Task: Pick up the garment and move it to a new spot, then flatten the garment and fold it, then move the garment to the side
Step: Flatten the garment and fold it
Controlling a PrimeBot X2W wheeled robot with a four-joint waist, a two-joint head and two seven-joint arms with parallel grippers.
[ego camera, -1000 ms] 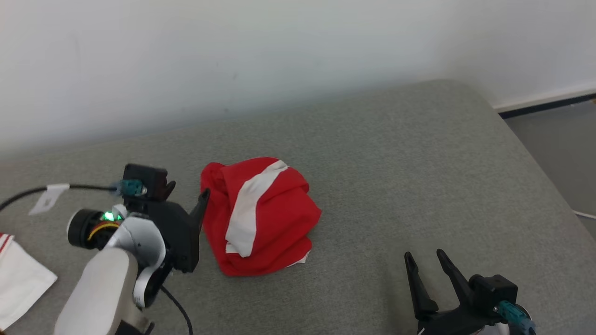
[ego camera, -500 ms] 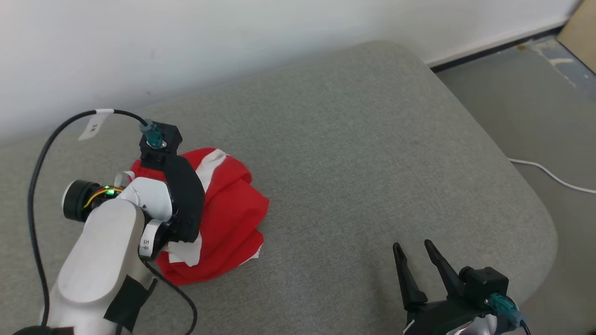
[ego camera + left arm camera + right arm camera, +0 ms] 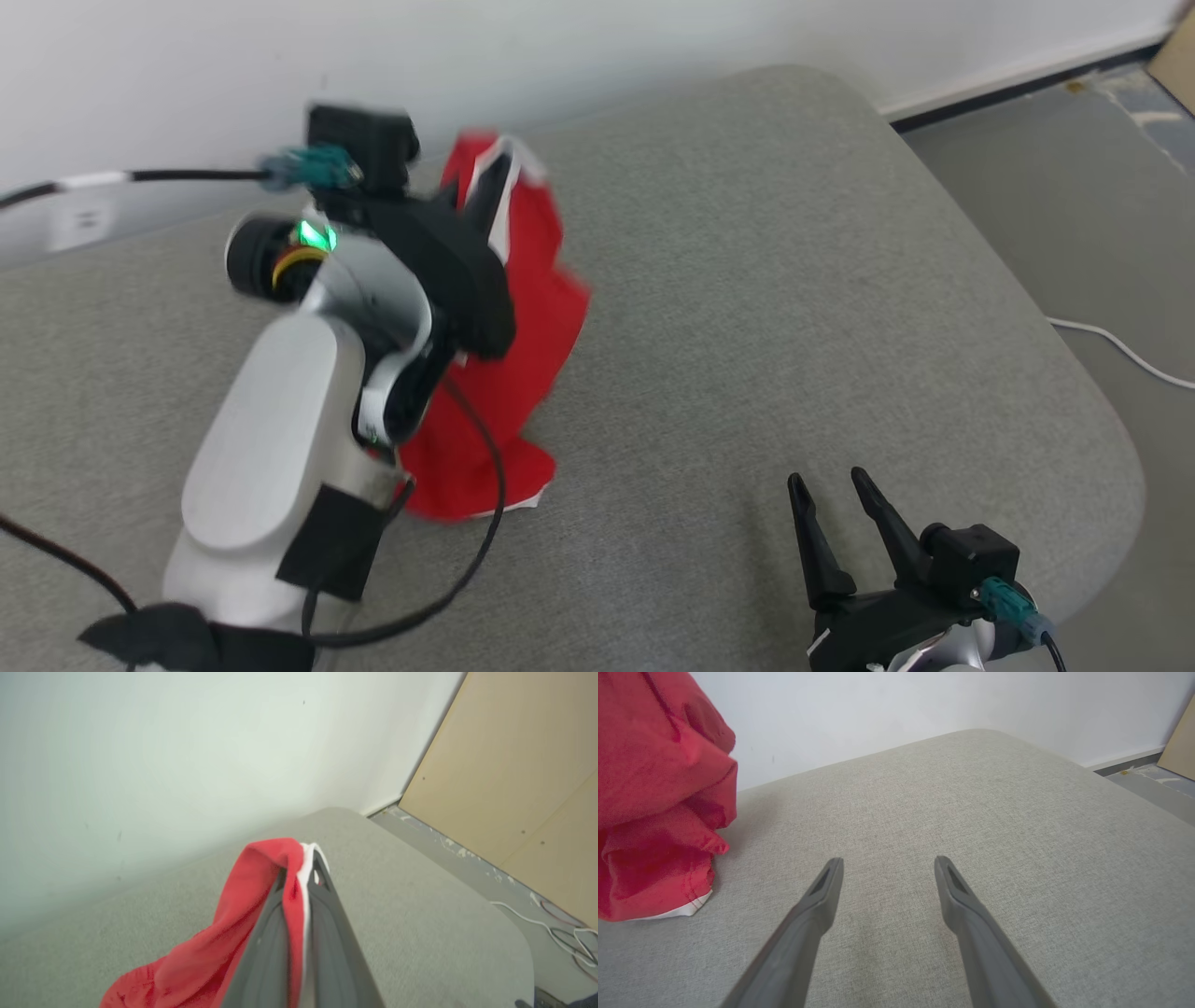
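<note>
**Red garment pinched in the left gripper, lower end on the grey pad**

Head view: the left gripper (image 3: 481, 191), on a pale forearm with black housing, sits in the upper left of the frame. Its two long dark fingers are pressed together on the top edge of the garment (image 3: 532, 308), red cloth with white trim. The cloth hangs down from the fingertips towards the lower centre, where its bottom fold touches the grey fabric-covered pad (image 3: 747, 280). The right gripper (image 3: 826, 478) is at the lower right, well apart from the garment, fingers spread with nothing between them.

Left wrist view: the left gripper (image 3: 299, 868) rises from the bottom centre, fingers clamped on a red and white fold of the garment (image 3: 243, 914), which trails to the lower left.

Right wrist view: the right gripper (image 3: 886, 861) shows its fingers apart over bare grey pad (image 3: 1017, 835). The garment (image 3: 654, 788) fills the left edge, its white-stitched hem resting on the pad.
</note>
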